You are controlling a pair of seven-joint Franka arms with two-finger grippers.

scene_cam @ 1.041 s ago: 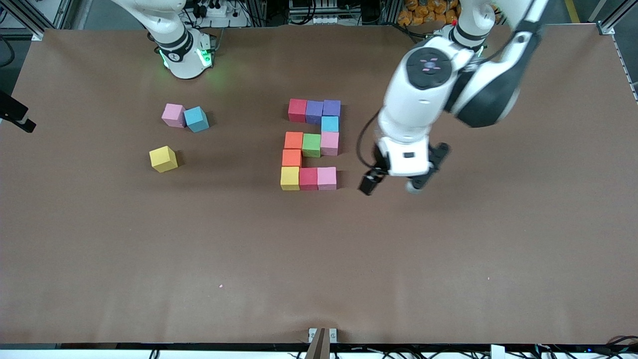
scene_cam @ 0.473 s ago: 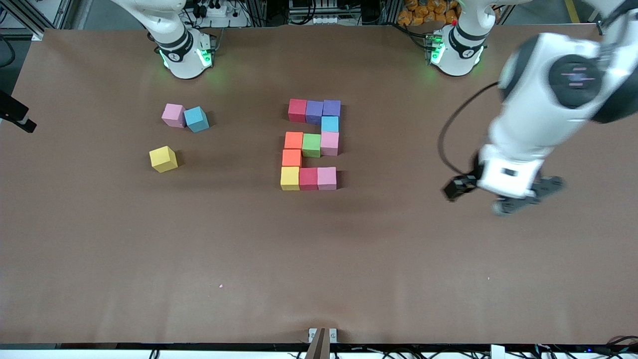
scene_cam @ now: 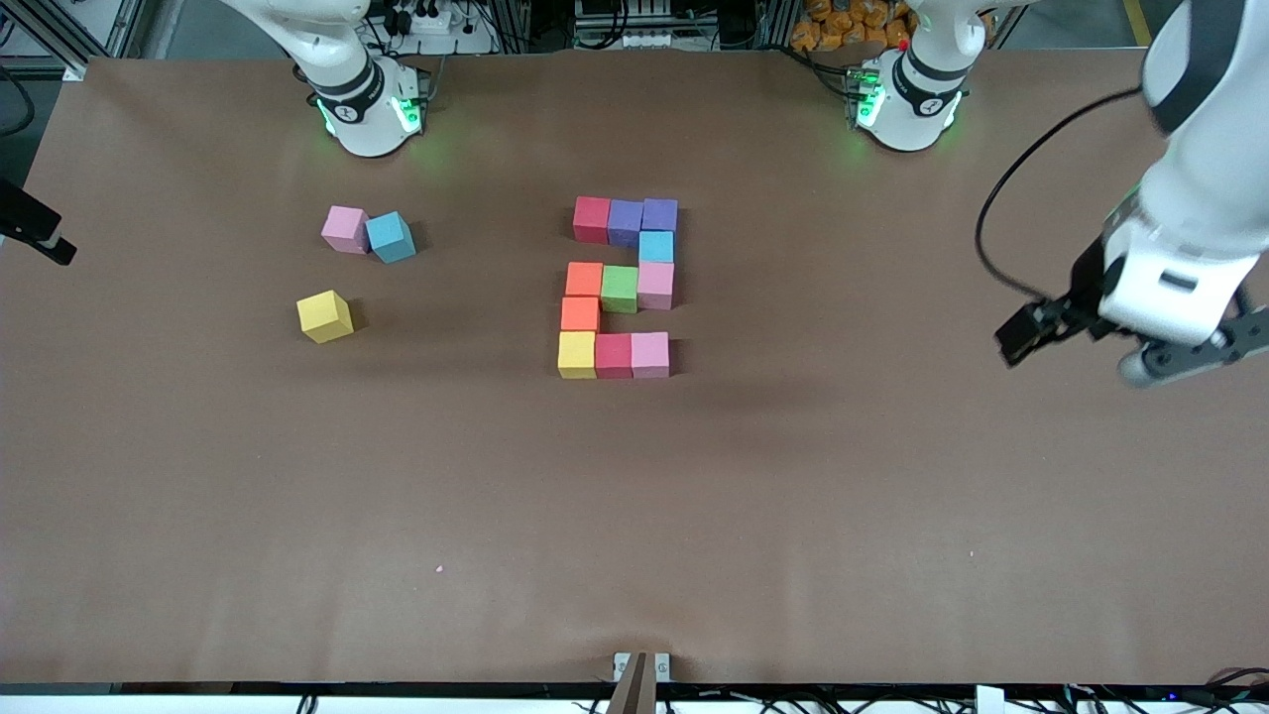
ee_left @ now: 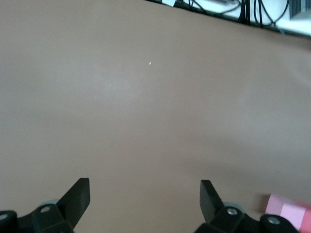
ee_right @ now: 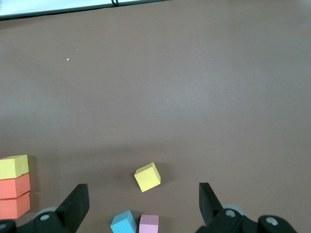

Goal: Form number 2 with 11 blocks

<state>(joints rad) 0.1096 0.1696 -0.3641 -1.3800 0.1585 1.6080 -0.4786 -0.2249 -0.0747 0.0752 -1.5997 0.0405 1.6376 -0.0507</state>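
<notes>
Eleven blocks form the number 2 mid-surface, cubes touching: red, purple, purple in the row nearest the bases, then blue, then orange-green-pink, orange, and yellow-red-pink nearest the front camera. Three spare cubes lie toward the right arm's end: pink cube touching blue cube, yellow cube apart. Left gripper hangs over bare surface at its own end, fingers apart, empty. Right gripper also spread, empty, over the spares.
</notes>
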